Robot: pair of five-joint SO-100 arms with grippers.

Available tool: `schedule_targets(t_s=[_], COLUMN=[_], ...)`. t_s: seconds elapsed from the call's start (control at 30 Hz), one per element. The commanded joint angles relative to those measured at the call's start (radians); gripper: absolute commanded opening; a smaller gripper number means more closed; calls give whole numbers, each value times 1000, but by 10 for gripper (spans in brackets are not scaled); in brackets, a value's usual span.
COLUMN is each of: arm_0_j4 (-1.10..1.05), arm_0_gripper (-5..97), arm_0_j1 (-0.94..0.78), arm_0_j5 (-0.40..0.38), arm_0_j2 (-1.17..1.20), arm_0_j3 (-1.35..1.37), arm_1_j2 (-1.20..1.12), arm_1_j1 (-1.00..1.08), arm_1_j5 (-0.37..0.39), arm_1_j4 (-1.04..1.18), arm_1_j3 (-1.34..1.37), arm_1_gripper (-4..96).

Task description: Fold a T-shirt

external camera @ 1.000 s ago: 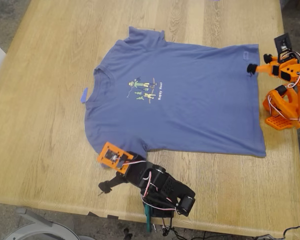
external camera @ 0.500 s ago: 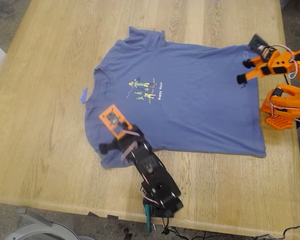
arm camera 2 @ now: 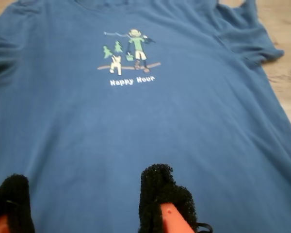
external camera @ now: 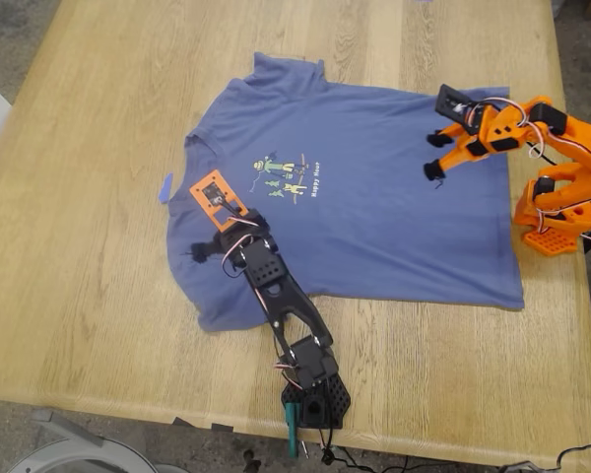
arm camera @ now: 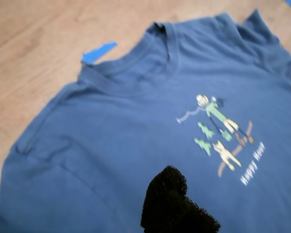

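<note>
The slate-blue T-shirt [external camera: 374, 217] lies spread flat on the wooden table, collar toward the exterior view's left, its small print [external camera: 286, 177] facing up. My first gripper [external camera: 205, 254], on the black arm, hovers over the shirt's near sleeve and shoulder. Its wrist view shows the T-shirt [arm camera: 111, 145], the collar and one black fingertip [arm camera: 167, 194], so its state is unclear. My second gripper [external camera: 434, 155], on the orange arm, hangs open over the hem end. Both its black pads [arm camera 2: 157, 189] show above bare T-shirt [arm camera 2: 160, 121], holding nothing.
A small blue tape scrap [external camera: 164, 187] lies on the table [external camera: 79, 296] beside the collar, also in the first wrist view as the scrap [arm camera: 98, 52]. The orange arm's base [external camera: 557, 222] stands at the exterior view's right, the black arm's base [external camera: 315, 394] at the near edge.
The black arm swung from the near table edge up over the sleeve. The orange arm reached from the exterior view's right edge out over the hem end. The shirt has not moved.
</note>
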Motion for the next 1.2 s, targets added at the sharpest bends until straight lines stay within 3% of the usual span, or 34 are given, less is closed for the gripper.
schedule_targets(t_s=[0.0,0.3,0.77,1.17], arm_0_j4=[-143,-370,-422,-376], arm_0_gripper=[560,562,570,572], arm_0_j1=[-12,-25,-66,-77], arm_0_j5=[14,38,61,66], arm_0_j2=[-38,-302,-770,-1031], arm_0_j3=[-83,-189,-629,-868], arm_1_j2=[-35,-181,-327,-334], arm_1_j1=[-28,-83,-144,-133], arm_1_j5=[11,26,51,67], arm_1_j4=[-91,-275,-387,-408], arm_1_j3=[-3,-15,-37,23], arm_1_gripper=[326,312,300,286])
